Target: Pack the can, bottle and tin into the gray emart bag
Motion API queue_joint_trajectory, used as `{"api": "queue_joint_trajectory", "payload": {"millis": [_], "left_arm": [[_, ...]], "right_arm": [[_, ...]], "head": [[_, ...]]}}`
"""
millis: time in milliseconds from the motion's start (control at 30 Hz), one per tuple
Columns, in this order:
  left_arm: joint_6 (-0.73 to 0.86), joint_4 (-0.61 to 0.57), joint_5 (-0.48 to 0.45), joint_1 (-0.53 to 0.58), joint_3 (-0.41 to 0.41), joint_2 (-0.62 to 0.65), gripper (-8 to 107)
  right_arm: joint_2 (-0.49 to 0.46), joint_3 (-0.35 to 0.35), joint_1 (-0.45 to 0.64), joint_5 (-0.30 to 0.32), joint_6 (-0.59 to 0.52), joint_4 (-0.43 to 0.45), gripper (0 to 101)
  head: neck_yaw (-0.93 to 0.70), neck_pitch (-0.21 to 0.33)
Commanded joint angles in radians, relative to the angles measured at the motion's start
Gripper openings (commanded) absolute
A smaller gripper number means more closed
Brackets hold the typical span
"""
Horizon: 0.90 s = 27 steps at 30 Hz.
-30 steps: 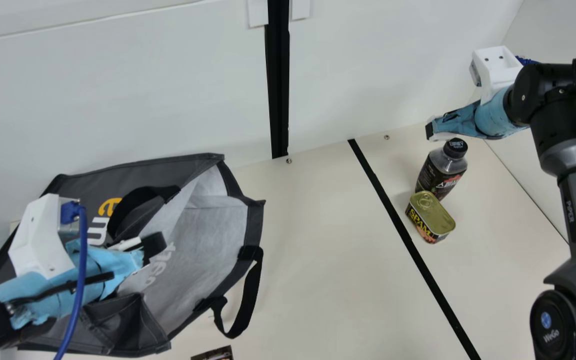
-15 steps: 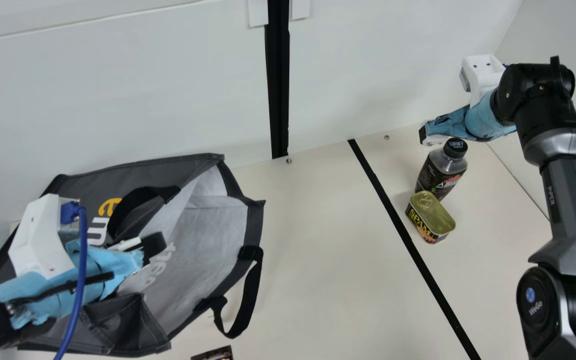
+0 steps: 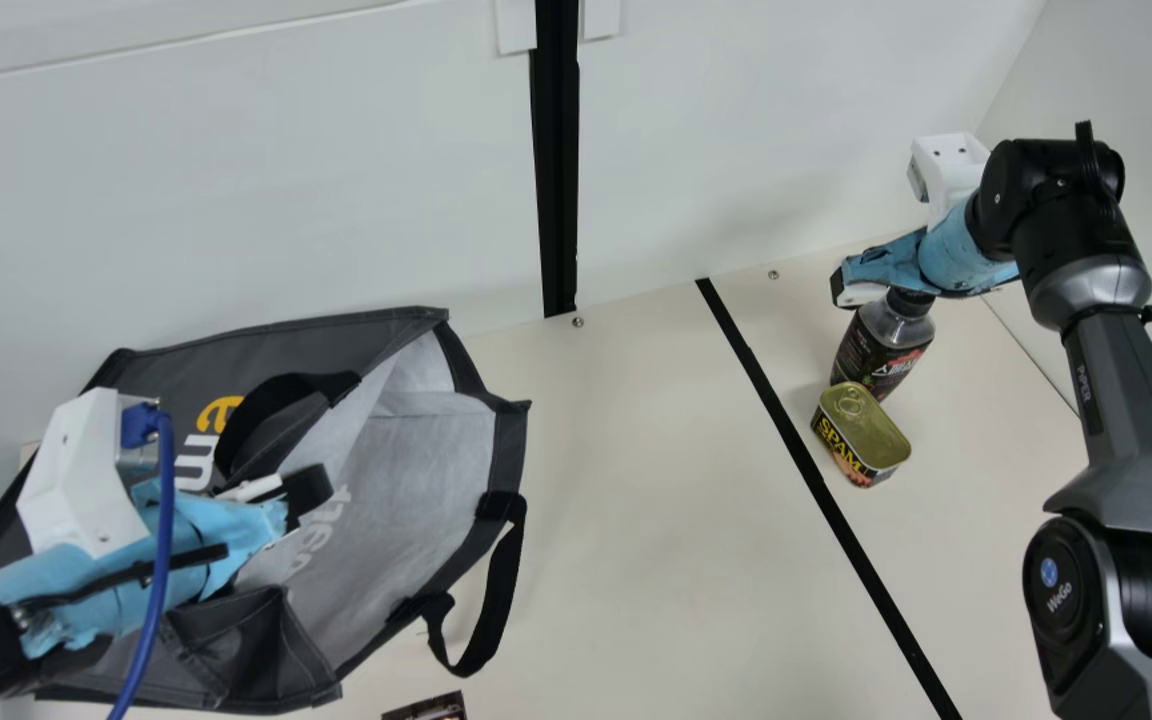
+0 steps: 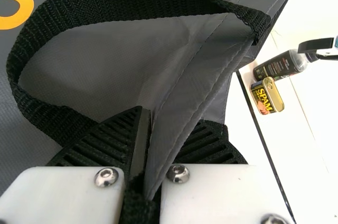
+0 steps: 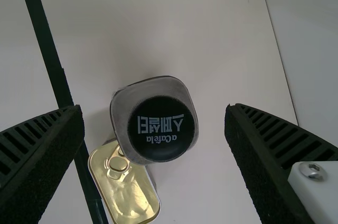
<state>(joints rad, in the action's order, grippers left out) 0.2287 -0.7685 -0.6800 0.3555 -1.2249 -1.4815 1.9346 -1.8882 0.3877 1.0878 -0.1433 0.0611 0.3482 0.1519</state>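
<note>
Gray emart bag (image 3: 416, 490) lay on its side at the left of the cream table (image 3: 636, 450), its mouth open toward the middle; one black handle (image 3: 501, 600) looped out beyond the rim. Left gripper (image 3: 306, 488) was at the bag's mouth. Left wrist view: its ribbed fingers (image 4: 108, 142) were closed on a fold of the gray fabric, with only the cloth between them. Right gripper (image 3: 844, 287) hung above the bottle (image 3: 881, 355) at the far right. Right wrist view: jaws wide apart, the black cap (image 5: 161, 129) in the space between, a gap on either side, nothing held. Bottle stood upright on the table, outside the bag. Tin (image 3: 861, 430) sat just beside its base, pull-tab lid upward, also outside; whether the two touched, could not tell. Both stood right of the black stripe (image 3: 792, 433). Dark printed item (image 3: 428, 708) at the main view's bottom edge, below the bag's mouth, mostly cut off; could not tell what it was.
</note>
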Motion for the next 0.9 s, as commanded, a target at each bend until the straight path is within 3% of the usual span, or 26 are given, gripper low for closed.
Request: {"api": "queue_joint_trajectory", "payload": {"millis": [0, 367, 800, 867], "left_arm": [[0.000, 0.000, 0.000, 0.000, 0.000, 0.000, 10], [0.000, 0.000, 0.000, 0.000, 0.000, 0.000, 10], [0.000, 0.000, 0.000, 0.000, 0.000, 0.000, 10], [0.000, 0.000, 0.000, 0.000, 0.000, 0.000, 10]], "right_arm": [[0.002, 0.003, -0.001, 0.000, 0.004, 0.003, 91], [0.007, 0.019, -0.006, 0.004, 0.022, 0.005, 91], [0.015, 0.017, -0.010, 0.004, 0.030, -0.011, 4], [0.016, 0.013, -0.010, 0.004, 0.029, -0.013, 0]], "head": [[0.001, 0.023], [0.001, 0.023], [0.001, 0.023], [0.001, 0.023]]}}
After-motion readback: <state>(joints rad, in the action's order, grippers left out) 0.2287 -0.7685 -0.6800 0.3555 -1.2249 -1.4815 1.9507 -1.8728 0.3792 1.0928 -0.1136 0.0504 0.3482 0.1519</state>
